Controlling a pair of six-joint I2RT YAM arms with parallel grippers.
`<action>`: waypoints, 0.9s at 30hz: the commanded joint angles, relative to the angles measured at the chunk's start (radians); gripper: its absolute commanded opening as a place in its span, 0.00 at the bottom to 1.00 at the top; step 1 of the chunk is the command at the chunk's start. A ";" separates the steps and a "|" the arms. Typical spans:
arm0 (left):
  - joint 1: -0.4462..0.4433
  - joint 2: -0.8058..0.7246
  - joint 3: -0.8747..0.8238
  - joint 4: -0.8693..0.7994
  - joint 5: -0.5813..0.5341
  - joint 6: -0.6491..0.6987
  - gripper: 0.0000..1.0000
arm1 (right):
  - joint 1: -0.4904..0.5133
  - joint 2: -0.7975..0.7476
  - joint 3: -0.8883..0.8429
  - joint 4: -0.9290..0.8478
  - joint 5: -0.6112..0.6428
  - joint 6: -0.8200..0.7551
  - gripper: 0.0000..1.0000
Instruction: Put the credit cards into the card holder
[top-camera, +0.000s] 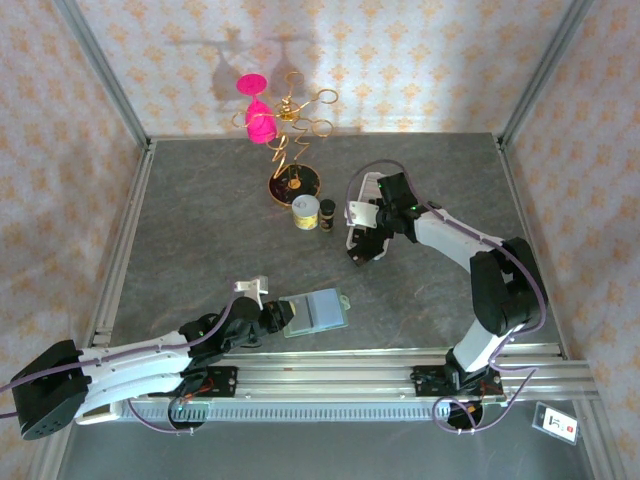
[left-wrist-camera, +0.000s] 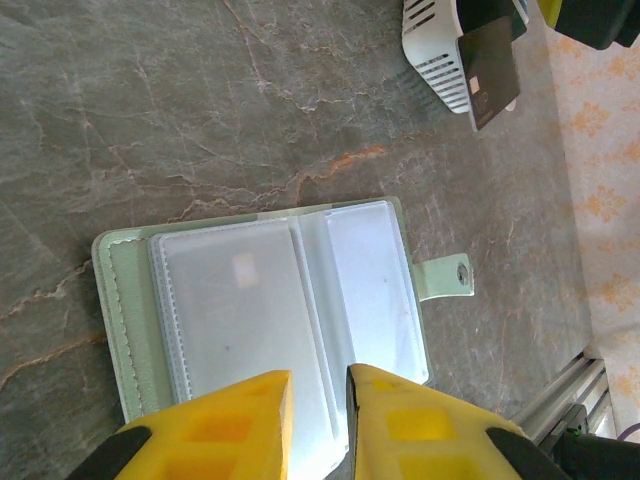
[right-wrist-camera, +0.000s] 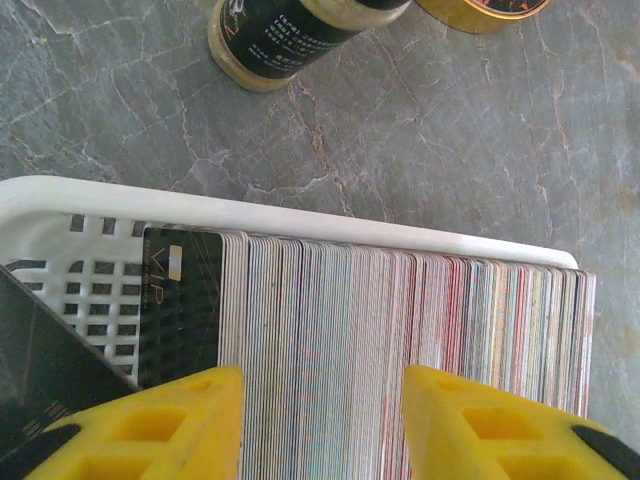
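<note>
The sage-green card holder (top-camera: 318, 312) (left-wrist-camera: 115, 300) lies open and flat near the table's front edge, its clear grey-blue pockets (left-wrist-camera: 240, 310) up and its snap tab (left-wrist-camera: 445, 277) out to the side. My left gripper (top-camera: 278, 315) (left-wrist-camera: 319, 420) hovers over its near edge, fingers a narrow gap apart with nothing pinched. The credit cards (right-wrist-camera: 400, 330) stand as a tightly packed row of edges in a white slotted basket (top-camera: 365, 205) (right-wrist-camera: 300, 215). A black VIP card (right-wrist-camera: 180, 300) ends the row. My right gripper (top-camera: 362, 250) (right-wrist-camera: 322, 420) is open, its fingers straddling part of the row.
A cream jar (top-camera: 306, 213) and a dark bottle (top-camera: 327, 214) (right-wrist-camera: 300, 30) stand just left of the basket. Behind them is a gold wire stand (top-camera: 290, 130) with pink pieces. Another dark card (left-wrist-camera: 490, 70) leans at the basket's end. An aluminium rail (top-camera: 350, 372) runs along the front.
</note>
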 joint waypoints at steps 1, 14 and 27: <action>-0.007 0.000 0.004 0.005 -0.007 -0.011 0.22 | 0.011 -0.023 0.005 -0.044 -0.007 0.027 0.46; -0.008 0.007 -0.010 0.029 -0.004 -0.015 0.22 | 0.046 -0.289 -0.157 -0.096 -0.103 0.100 0.67; -0.007 0.010 -0.022 0.058 0.006 -0.022 0.19 | 0.138 -0.444 -0.478 0.138 -0.035 -0.038 0.72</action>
